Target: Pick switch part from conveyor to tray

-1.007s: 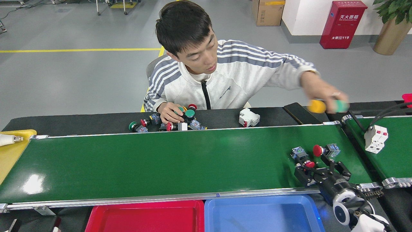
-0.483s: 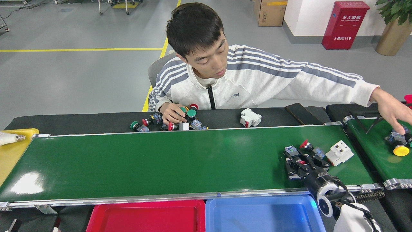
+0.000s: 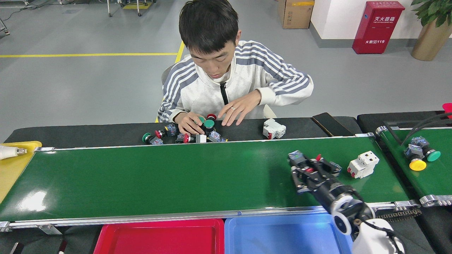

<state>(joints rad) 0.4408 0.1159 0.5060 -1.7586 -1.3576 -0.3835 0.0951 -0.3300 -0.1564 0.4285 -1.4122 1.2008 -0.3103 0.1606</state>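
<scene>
Two switch parts are at the right part of the green conveyor (image 3: 159,176), one lying on it and one held just above it. One has a red button and a blue-grey block (image 3: 296,156); the other, red-capped (image 3: 331,165), is just right of it. My right gripper (image 3: 301,172) reaches in from the lower right and holds the first part just off the belt, with dark fingers on either side of its red cap. The red tray (image 3: 159,237) and the blue tray (image 3: 282,234) sit below the belt's near rail. My left gripper's fingertips show at the bottom left edge.
A white breaker (image 3: 363,164) lies on the belt right of my gripper. A person across the belt has both hands (image 3: 233,111) at a pile of switch parts (image 3: 183,135) on the black table. A side belt (image 3: 434,176) carries green- and yellow-capped parts. A yellow tray (image 3: 10,173) sits far left.
One switch part and the white breaker have ridden left on the belt, and my right gripper has lifted the other part and carried it left. The person's arm has drawn back from the side belt to the pile.
</scene>
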